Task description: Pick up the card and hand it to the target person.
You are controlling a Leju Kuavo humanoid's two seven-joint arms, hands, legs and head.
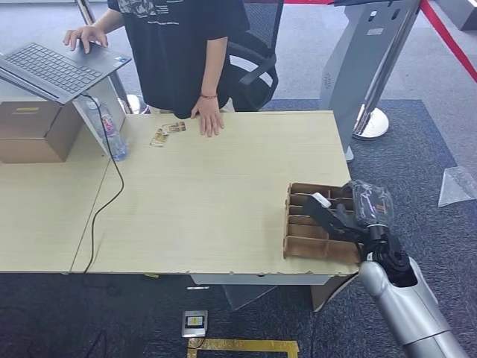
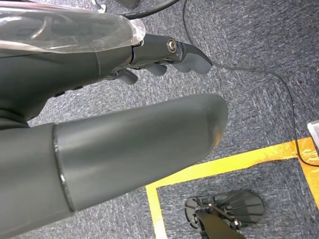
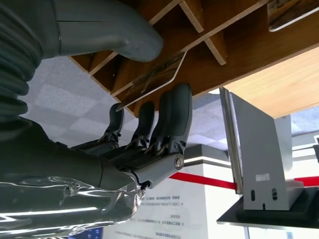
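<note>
I've got the right hand (image 1: 337,218) over the brown divided box (image 1: 298,239) at the near right corner of the light wood table (image 1: 225,186), arm coming in from the lower right with a clear plastic wrap on the wrist. In the right wrist view the card (image 3: 152,79) sits between the thick thumb and the dark fingers (image 3: 177,114), fingertips only touching its edge, so I read the card as resting in a slot of the box, not grasped; the card's white rounded edge is visible, print on it too blurred to read. A second card (image 3: 291,12) lies in another slot of the box. In the head view a small white bit at the fingertips over the far-left part of the box may be the same card, can't tell for sure. The left hand (image 2: 158,59) hangs over grey carpet with yellow floor tape (image 2: 233,162), fingers loosely curled with nothing in them. A person (image 1: 179,52) in a black shirt stands at the far side of the table, one hand (image 1: 209,118) flat on the tabletop, the other on a laptop (image 1: 56,67) at the far left. Two loose cards (image 1: 168,133) lie on the table just left of the person's hand. A water bottle (image 1: 112,130) stands near the laptop stand, cardboard box (image 1: 33,130) on the far left.
</note>
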